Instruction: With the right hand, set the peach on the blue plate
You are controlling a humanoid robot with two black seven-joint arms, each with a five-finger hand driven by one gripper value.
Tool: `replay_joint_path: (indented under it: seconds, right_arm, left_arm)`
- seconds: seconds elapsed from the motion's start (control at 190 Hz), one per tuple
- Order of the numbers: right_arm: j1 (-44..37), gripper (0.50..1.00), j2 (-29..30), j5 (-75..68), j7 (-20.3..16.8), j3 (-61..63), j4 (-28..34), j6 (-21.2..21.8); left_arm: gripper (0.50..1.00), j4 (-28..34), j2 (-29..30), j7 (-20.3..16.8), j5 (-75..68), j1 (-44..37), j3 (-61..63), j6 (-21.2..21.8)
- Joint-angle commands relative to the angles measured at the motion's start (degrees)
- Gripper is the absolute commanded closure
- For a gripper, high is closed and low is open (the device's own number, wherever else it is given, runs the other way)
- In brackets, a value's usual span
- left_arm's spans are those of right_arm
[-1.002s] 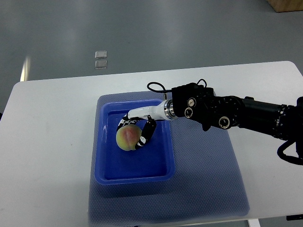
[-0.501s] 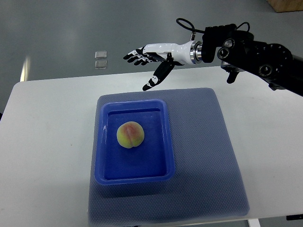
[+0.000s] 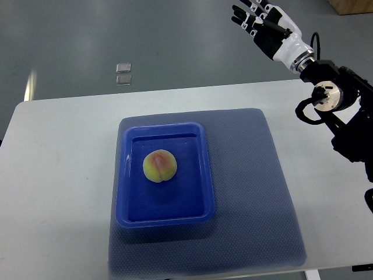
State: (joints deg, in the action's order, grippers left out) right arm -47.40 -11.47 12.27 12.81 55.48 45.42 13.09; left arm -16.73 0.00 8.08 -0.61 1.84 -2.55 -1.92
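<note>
A yellow-green peach (image 3: 159, 166) with a pink blush lies alone in the left middle of the blue plate (image 3: 198, 175), a rectangular tray with raised walls. My right hand (image 3: 259, 17) is raised far up at the top right, well beyond the table's far edge, fingers spread and holding nothing. Its black forearm (image 3: 341, 111) comes in from the right edge. The left arm does not show.
The blue plate rests on a blue-grey mat (image 3: 256, 198) spread over the white table (image 3: 58, 186). Two small clear squares (image 3: 123, 73) lie on the grey floor beyond the table. A brown box corner (image 3: 352, 6) shows at the top right.
The right hand let go of the peach in the plate, lifted away, and swung up and to the right, turning its fingers upward. The peach stays put.
</note>
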Motion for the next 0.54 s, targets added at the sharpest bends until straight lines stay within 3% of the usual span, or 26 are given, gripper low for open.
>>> replay_joint_path:
  seconds: [0.0,0.243,0.533]
  right_arm:
    - [3.1,0.570,2.2,-1.4,1.6,3.1,-1.5,-1.8]
    - [5.6,0.570,7.9,-1.5,5.4,4.5,-8.3,-1.8]
    - [6.8,0.570,8.7,-4.2,5.6,4.5,-10.7,-0.5]
  left_arm:
    - [0.500,-0.1,0.0,0.0,0.0,0.0,0.0,0.0]
    - [0.500,-0.1,0.0,0.0,0.0,0.0,0.0,0.0]
    - [0.500,-0.1,0.0,0.0,0.0,0.0,0.0,0.0]
